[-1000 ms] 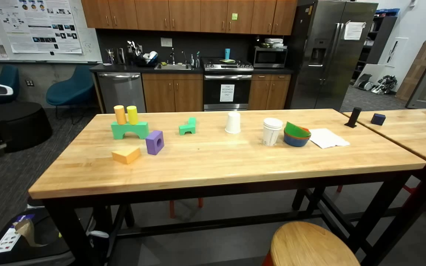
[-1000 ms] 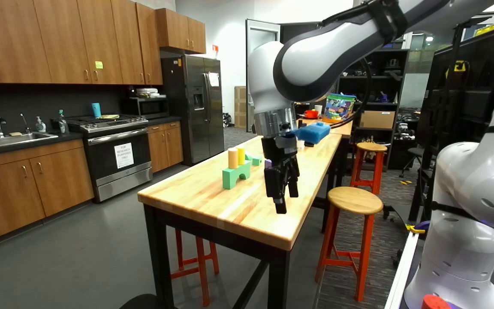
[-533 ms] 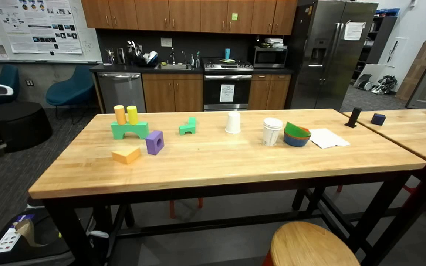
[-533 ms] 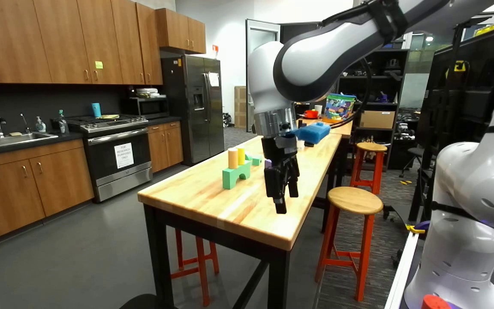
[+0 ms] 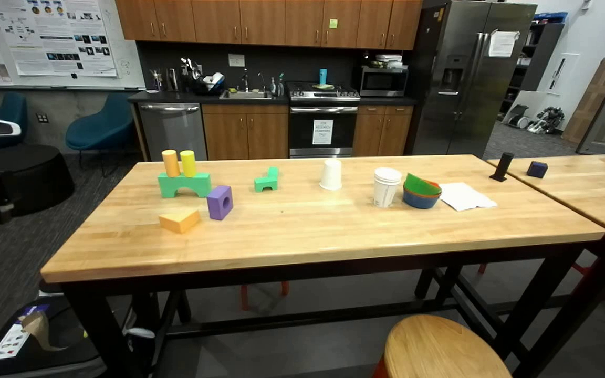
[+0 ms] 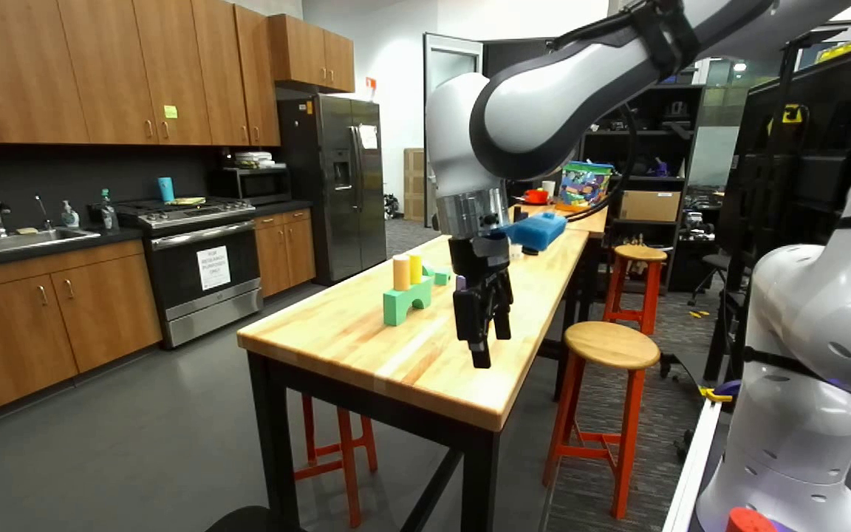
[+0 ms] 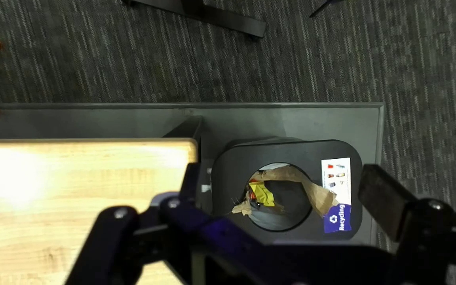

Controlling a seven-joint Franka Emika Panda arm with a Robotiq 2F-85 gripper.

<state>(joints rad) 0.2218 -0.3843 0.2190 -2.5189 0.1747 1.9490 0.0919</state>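
Observation:
My gripper is open and empty in the wrist view, its two fingers wide apart. Below, between them, shows the dark lid of a recycling bin with a round opening, torn brown paper and a yellow wrapper. In an exterior view the gripper hangs pointing down near the table's end. It is apart from the blocks. On the table stands a green arch block bearing an orange cylinder and a yellow cylinder. A purple block and an orange wedge are nearby.
The wooden table also bears small green blocks, an upturned white cup, stacked white cups, nested bowls and white paper. Stools stand beside it. The table's edge lies beside the bin.
The arm and gripper have shifted slightly, a little right in the view where only their edge shows and a little left in the other exterior view. The blocks have not moved.

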